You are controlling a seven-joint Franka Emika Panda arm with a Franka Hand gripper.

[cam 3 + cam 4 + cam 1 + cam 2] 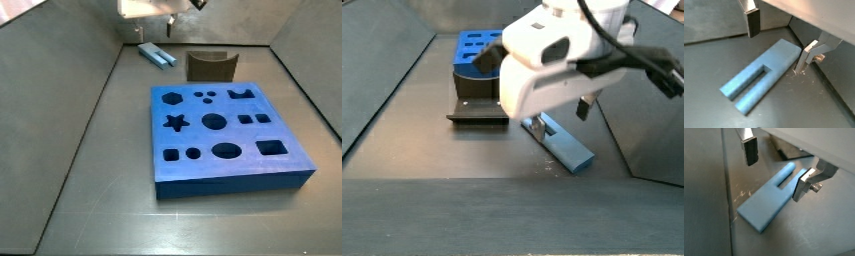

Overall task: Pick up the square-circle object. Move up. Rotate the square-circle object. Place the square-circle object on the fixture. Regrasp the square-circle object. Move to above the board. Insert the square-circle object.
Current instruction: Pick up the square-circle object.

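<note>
The square-circle object (761, 75) is a slim light blue peg with a slot at one end, lying flat on the grey floor near the back wall. It shows in both wrist views (767, 200) and both side views (158, 55) (563, 142). My gripper (781, 42) hangs just above the peg's solid end, open, with one finger (753, 22) well clear and the other finger (807, 57) close beside the peg. It also shows in the other views (776, 168) (156, 32) (556, 118). The fixture (210, 65) stands next to the peg. The board (227, 140) lies nearer the front.
Grey walls enclose the floor; the back wall and a side wall (827, 85) stand close to the peg. The fixture (480, 105) sits between the peg and the board (476, 48). The arm's white body (543, 60) hides part of the floor in a side view.
</note>
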